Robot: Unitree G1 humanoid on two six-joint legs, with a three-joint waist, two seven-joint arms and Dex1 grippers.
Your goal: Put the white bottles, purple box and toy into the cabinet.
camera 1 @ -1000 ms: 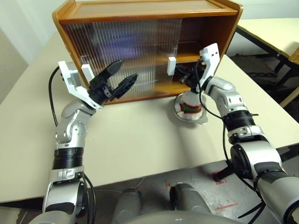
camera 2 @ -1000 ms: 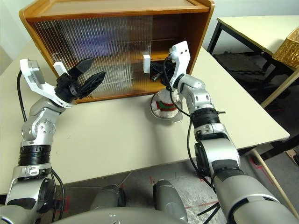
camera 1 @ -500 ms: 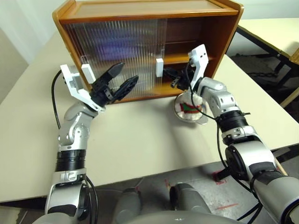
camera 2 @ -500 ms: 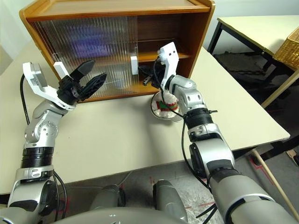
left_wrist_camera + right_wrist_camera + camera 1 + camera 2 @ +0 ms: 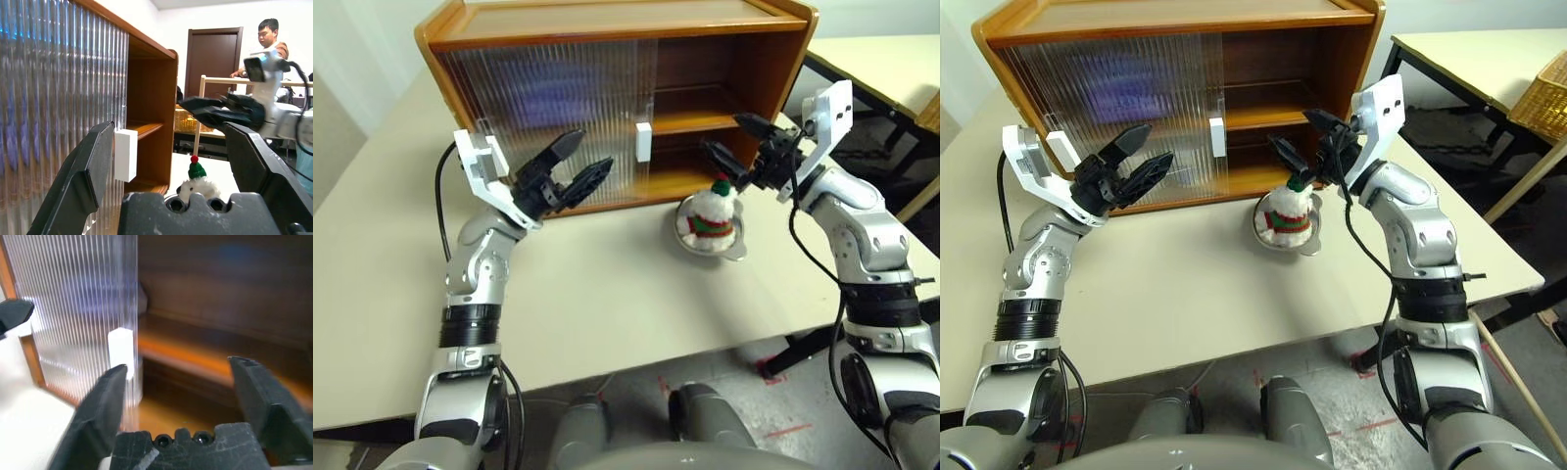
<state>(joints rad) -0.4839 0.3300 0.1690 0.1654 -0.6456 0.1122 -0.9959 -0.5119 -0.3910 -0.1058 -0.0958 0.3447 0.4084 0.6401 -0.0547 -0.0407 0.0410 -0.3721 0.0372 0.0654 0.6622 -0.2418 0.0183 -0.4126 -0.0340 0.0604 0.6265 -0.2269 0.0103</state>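
Note:
The cabinet [image 5: 607, 29] stands at the table's far side, both ribbed doors slid to its left half and the right half open, its shelf bare there. The right door's white handle [image 5: 644, 142] marks the door edge. A purple blur [image 5: 548, 98], likely the purple box, shows through the doors on the upper shelf. The white bottles are hidden. The toy [image 5: 710, 211], a snowman with a green hat, sits in a metal bowl before the opening. My right gripper [image 5: 729, 135] hangs open just above the toy. My left gripper [image 5: 570, 171] is open and empty before the closed doors.
The metal bowl [image 5: 736, 253] rests on the beige table [image 5: 607, 294] near the cabinet's right front corner. Another table [image 5: 891, 59] and a wicker basket [image 5: 1542, 103] stand off to the right. A person [image 5: 269, 34] is in the background.
The right door slid further left. My right gripper left the handle, drew back to the right above the toy and opened. The left gripper kept still.

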